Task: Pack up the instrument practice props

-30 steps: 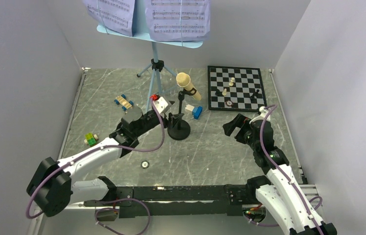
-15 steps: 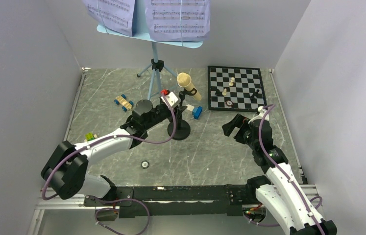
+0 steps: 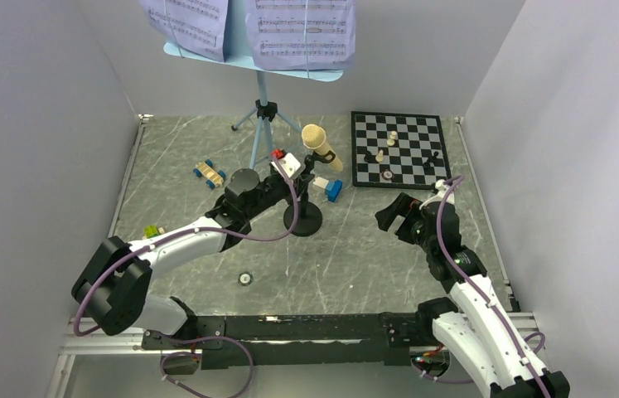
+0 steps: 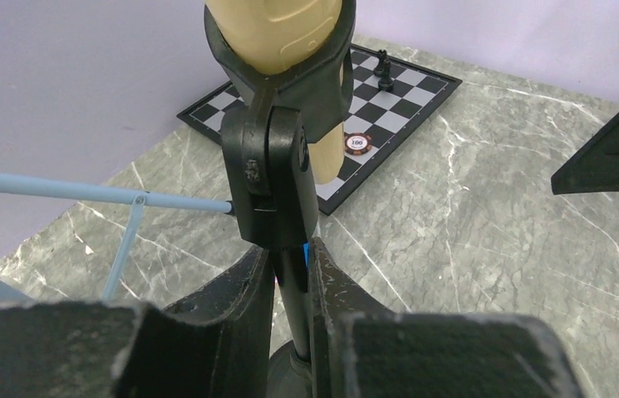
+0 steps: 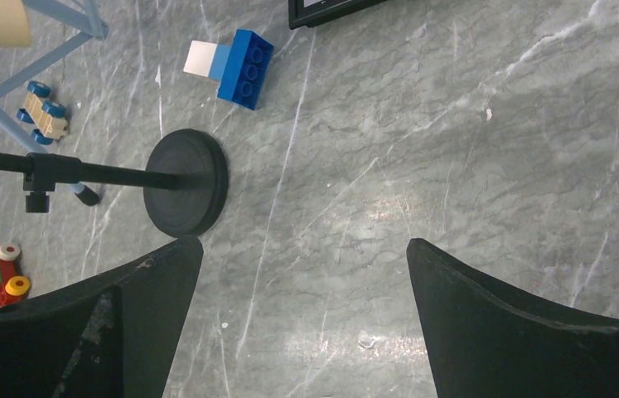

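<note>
We see the left gripper (image 4: 291, 269) reaching to the short black mic stand (image 3: 303, 220), which stands upright on its round base near the middle of the grey marbled table (image 3: 355, 257). Its fingers (image 4: 235, 303) are drawn in narrow on either side of the thin pole, just below the clip. A sliver of blue shows between the pole and one finger, so we cannot tell whether they truly clamp it. The tan microphone (image 3: 321, 146) sits in that clip, tilted up and away towards the back. Behind it the tall light-blue music stand (image 3: 261, 91) stands on its tripod legs at the far edge, and the lavender sheet-music pages (image 3: 302, 29) rest on its tray. The right gripper (image 5: 302, 249) hangs above bare table to the right of the mic stand, its fingers spread wide with nothing between them. The chessboard (image 3: 401, 149) lies in the far right corner with a few pieces and a round chip (image 4: 357, 143) on it. A blue block (image 5: 244, 66) lies just beyond the stand's base, a small toy car (image 3: 209, 172) lies left of the tripod, and some coloured blocks (image 3: 153, 233) lie near the left wall.
</note>
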`<action>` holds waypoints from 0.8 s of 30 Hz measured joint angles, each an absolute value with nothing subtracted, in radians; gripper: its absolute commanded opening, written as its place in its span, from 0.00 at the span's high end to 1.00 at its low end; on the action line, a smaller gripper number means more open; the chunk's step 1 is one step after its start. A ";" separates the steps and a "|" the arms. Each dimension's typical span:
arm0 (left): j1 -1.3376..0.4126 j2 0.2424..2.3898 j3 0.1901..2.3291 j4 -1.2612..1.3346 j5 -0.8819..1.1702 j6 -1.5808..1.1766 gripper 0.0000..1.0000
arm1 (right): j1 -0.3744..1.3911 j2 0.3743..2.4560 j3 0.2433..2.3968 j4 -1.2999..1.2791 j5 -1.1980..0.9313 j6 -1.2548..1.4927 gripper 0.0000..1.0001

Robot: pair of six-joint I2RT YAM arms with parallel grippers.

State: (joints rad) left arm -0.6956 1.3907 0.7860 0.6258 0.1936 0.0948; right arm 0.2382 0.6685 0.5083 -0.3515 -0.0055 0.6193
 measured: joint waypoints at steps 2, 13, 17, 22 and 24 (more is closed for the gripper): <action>-0.695 1.391 0.786 0.625 0.187 0.088 1.00 | 0.238 0.669 0.508 -0.352 -0.006 0.619 0.00; -0.692 1.295 0.731 0.588 0.216 0.042 1.00 | 0.286 0.669 0.516 -0.340 -0.092 0.563 0.02; -0.691 1.206 0.672 0.556 0.243 0.017 1.00 | 0.316 0.667 0.524 -0.312 -0.145 0.538 0.02; -0.691 1.115 0.618 0.516 0.250 -0.038 1.00 | 0.339 0.667 0.532 -0.302 -0.167 0.519 0.02; -0.691 1.075 0.600 0.498 0.245 -0.059 1.00 | 0.342 0.667 0.536 -0.301 -0.167 0.516 0.02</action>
